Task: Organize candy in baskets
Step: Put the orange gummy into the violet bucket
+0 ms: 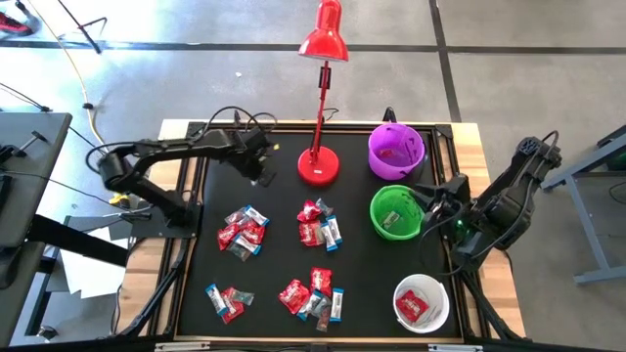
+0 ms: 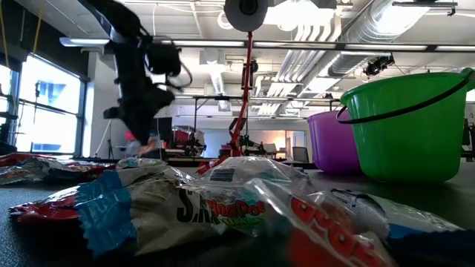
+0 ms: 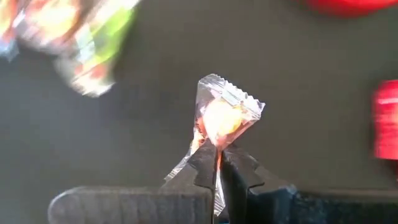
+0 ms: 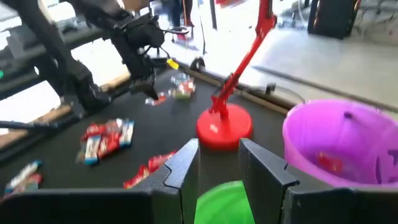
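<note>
The left gripper (image 3: 217, 163) has its fingers pressed together on the lower corner of a small clear-wrapped candy (image 3: 225, 111), an orange sweet showing through the crimped wrapper, which stands up from the fingertips and leans slightly toward the right of the left wrist view. In the high view this gripper (image 1: 262, 166) sits in the upper-left part of the black mat (image 1: 357, 264), just left of the red desk lamp's round base (image 1: 318, 166). In the low view it hangs clear above the table at the upper left.

From there, all three baskets lie to the right across the frame. The purple basket (image 1: 395, 150) is nearest, just past the lamp base at about the same height in the picture. The green basket (image 1: 394, 211) is below it, and the white basket (image 1: 422, 302) is at the lower right. I judge the carry must cross or skirt the lamp stem.

The right gripper (image 4: 219, 163) waits with its fingers spread, right beside the green basket's right rim in the high view, far closer to the baskets than the left.

The remaining candy lies in four loose piles (image 1: 319, 226) across the mat's middle and lower part.
</note>
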